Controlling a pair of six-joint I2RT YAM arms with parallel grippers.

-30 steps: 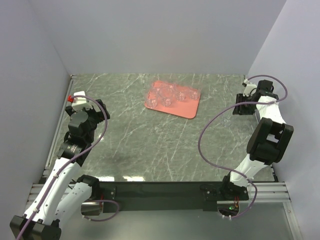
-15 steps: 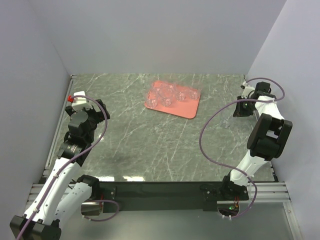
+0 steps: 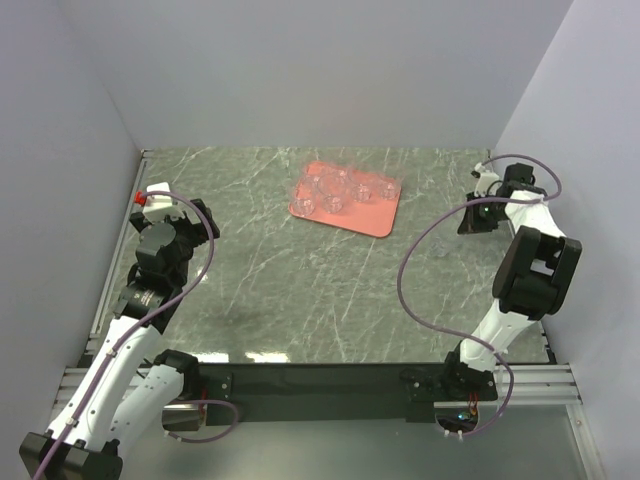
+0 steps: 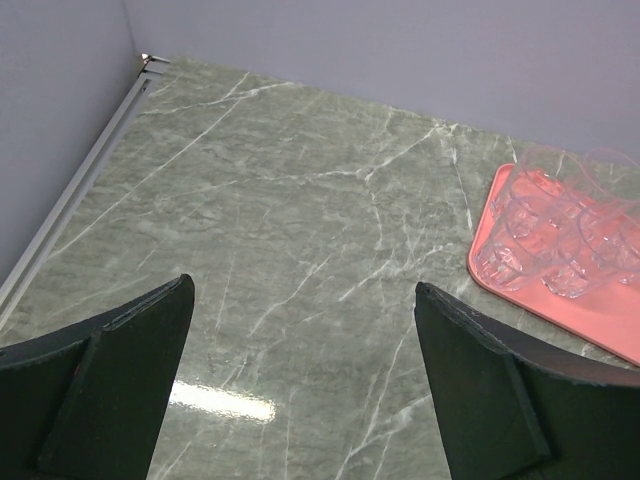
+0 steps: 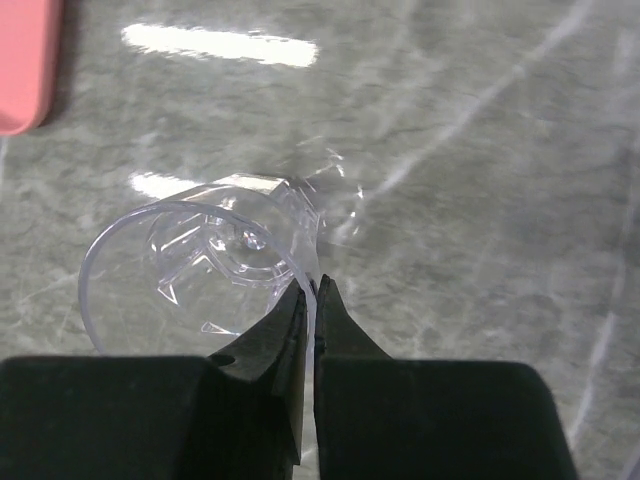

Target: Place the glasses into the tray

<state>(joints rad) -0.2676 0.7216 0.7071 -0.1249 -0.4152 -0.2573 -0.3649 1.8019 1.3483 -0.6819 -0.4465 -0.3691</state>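
One glass [image 5: 190,262] pinched by right end effector [image 5: 313,292] (rim) | left end effector [image 4: 302,292] spread

The table [image 4: 300,250] looked like glossy green marble, the glass [image 5: 190,265] clear and shiny, the tray [image 3: 375,218] smooth pink plastic.

Inspection, colours only. I am recording black fingers [image 5: 260,370] on my right gripper [image 5: 314,292] and on my left gripper [image 4: 300,380]. The glass [image 5: 190,265] at my right fingertips is showing clear and colourless, with white glints. The table [image 5: 480,180] beneath is reading grey-green, veined white like marble. Ahead-right of my left gripper, the tray [image 4: 610,340] is showing salmon pink and the glasses [image 4: 560,240] on it colourless. My cables [image 3: 402,280] are showing purple.
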